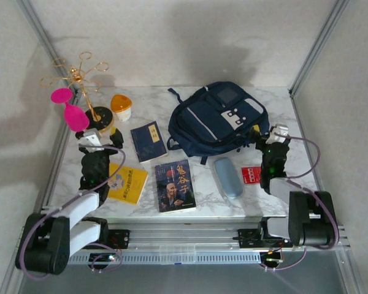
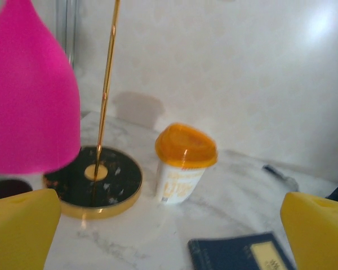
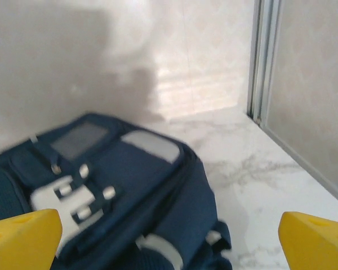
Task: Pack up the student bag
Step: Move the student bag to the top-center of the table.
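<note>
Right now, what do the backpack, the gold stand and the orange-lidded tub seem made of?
The student bag: matte navy fabric, judging by its soft slumped shape and floppy straps. The gold stand: probably polished metal, since its thin rod and base rim glint. The orange-lidded tub: likely smooth plastic with a soft sheen.

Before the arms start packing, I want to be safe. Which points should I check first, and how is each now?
1. Left jaws open, empty: ok.
2. Right jaws open, empty: ok.
3. student bag unzipped: cannot tell.
4. pale blue case lying free, nothing on it: ok.
5. yellow book clear of left arm: not ok, arm overlaps it.
</note>
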Robot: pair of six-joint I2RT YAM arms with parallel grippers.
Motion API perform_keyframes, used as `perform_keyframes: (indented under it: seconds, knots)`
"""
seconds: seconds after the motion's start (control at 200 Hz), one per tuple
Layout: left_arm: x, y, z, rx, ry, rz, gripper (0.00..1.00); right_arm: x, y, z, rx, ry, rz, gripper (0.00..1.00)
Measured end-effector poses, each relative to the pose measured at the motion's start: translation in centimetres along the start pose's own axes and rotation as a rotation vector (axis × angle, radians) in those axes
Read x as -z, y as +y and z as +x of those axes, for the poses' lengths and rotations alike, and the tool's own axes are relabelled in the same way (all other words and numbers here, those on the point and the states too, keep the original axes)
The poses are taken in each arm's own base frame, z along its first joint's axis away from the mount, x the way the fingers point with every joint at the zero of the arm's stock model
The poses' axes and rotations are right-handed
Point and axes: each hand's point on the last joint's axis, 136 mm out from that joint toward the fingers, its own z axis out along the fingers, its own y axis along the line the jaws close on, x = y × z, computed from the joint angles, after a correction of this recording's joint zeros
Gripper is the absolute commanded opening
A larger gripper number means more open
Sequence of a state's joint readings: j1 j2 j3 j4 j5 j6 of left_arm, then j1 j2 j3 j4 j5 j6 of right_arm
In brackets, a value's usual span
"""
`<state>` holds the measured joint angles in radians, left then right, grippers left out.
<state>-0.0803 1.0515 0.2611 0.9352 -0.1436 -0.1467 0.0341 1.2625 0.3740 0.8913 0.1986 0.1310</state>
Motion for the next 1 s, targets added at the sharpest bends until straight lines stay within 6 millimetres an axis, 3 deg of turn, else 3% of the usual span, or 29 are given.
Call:
perform_keyframes:
  seconds: [0.075, 0.175, 0.27, 0.34, 0.426, 0.496, 0.601, 0.821, 1.001]
  knots:
    - [0.1, -0.6, -2.2, 0.081, -0.029, 0.015, 0.99, 0.0, 0.1, -2.0, -0.118, -0.009, 0.012, 0.99]
    - [-0.2, -0.5, -4.2, 0.244, -0.024, -0.031, 0.99, 0.1, -0.3, -2.3, -0.304, 0.054, 0.05, 0.99]
    - [-0.3, 0.2, -4.9, 0.347, -0.013, -0.075, 0.99, 0.2, -0.2, -0.9, -0.42, 0.159, 0.046, 0.99]
    - [-0.6, 0.4, -4.2, 0.399, 0.045, -0.105, 0.99, 0.6, 0.0, 0.7, -0.477, 0.249, 0.051, 0.99]
    - [-1.2, -0.6, -3.2, 0.461, 0.137, -0.092, 0.99, 1.2, 0.7, 2.6, -0.517, 0.366, 0.041, 0.99]
    - [-1.5, -2.7, -2.1, 0.505, 0.223, -0.055, 0.99, 1.8, 1.4, 3.7, -0.539, 0.447, 0.022, 0.99]
    - [-1.0, -7.7, 0.7, 0.544, 0.382, 0.041, 0.99, 2.5, 2.6, 4.6, -0.575, 0.545, -0.019, 0.99]
    - [2.5, -18.3, 8.6, 0.546, 0.713, 0.209, 0.99, 3.0, 4.1, 7.4, -0.63, 0.708, -0.062, 0.99]
    - [4.4, -24.7, 13.1, 0.515, 0.845, 0.288, 0.99, 1.8, 4.2, 9.4, -0.681, 0.784, -0.049, 0.99]
